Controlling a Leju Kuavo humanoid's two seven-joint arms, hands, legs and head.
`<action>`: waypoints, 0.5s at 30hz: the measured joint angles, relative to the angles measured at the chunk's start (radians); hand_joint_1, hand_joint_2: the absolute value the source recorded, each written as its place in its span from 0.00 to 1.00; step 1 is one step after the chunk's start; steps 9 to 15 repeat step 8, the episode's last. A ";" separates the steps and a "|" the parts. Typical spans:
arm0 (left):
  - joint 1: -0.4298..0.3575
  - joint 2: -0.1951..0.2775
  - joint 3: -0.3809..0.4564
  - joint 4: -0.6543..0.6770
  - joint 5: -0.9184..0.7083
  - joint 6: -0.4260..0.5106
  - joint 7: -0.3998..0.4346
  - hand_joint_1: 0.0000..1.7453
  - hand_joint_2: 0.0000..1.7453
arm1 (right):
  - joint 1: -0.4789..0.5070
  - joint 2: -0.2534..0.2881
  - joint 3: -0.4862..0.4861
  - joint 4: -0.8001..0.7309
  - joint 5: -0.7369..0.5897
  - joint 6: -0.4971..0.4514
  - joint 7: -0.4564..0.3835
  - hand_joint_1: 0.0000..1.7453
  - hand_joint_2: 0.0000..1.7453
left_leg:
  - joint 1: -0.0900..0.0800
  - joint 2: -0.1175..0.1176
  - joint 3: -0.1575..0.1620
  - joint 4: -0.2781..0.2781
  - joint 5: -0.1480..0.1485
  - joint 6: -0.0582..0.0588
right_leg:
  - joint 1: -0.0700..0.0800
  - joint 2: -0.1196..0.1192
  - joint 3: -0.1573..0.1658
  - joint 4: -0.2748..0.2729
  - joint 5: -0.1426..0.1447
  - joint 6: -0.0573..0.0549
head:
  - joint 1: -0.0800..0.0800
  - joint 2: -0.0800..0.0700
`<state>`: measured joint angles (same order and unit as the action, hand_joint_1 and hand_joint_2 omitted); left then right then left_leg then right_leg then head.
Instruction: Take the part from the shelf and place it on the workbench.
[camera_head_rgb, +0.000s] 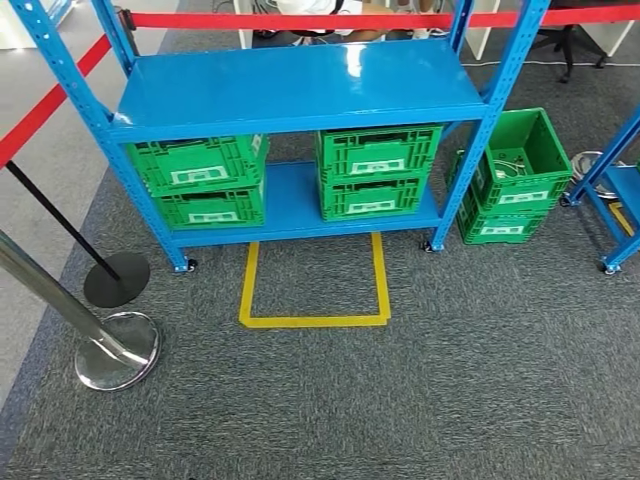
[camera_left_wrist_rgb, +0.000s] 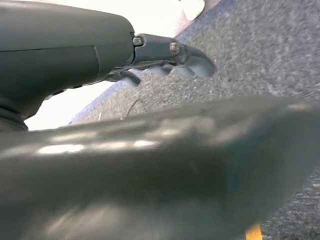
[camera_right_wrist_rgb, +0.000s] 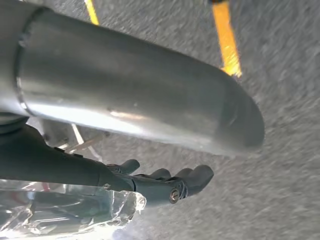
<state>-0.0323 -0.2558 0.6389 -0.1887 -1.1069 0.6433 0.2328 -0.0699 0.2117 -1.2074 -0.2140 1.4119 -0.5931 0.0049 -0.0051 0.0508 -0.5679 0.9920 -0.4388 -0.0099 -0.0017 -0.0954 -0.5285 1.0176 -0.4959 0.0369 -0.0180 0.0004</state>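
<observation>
No part is in the right robot hand (camera_right_wrist_rgb: 151, 182); the clear plastic is only outside it, behind the open fingers. Left robot hand (camera_left_wrist_rgb: 166, 57) hangs empty, fingers apart. Ahead stands the shelf (camera_head_rgb: 302, 85). Slick wrap, loosely held, could slip to the carpet (camera_head_rgb: 453, 400)

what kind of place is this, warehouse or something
Probably a cordoned-off warehouse or factory test area: a blue metal shelf holding green plastic crates, a yellow tape square marked on grey carpet, and red barrier belts on posts.
</observation>
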 joint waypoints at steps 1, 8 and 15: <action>0.002 0.000 0.000 0.000 0.002 0.000 0.000 0.00 0.00 | -0.001 0.000 0.000 0.000 -0.004 0.004 -0.007 0.00 0.00 | 0.001 -0.007 0.001 -0.002 0.001 0.005 | -0.001 0.004 0.002 0.001 -0.004 0.006 | 0.001 0.000; 0.005 -0.001 0.000 0.000 -0.002 0.003 0.006 0.00 1.00 | -0.007 0.000 0.000 0.000 -0.014 0.019 -0.008 0.00 0.33 | -0.002 -0.025 0.008 -0.001 -0.003 0.007 | -0.003 0.031 0.008 -0.016 0.005 -0.015 | 0.012 0.000; 0.005 -0.001 0.000 0.000 -0.002 0.003 0.006 0.00 1.00 | -0.007 0.000 0.000 0.000 -0.014 0.019 -0.008 0.00 0.33 | -0.002 -0.025 0.008 -0.001 -0.003 0.007 | -0.003 0.031 0.008 -0.016 0.005 -0.015 | 0.012 0.000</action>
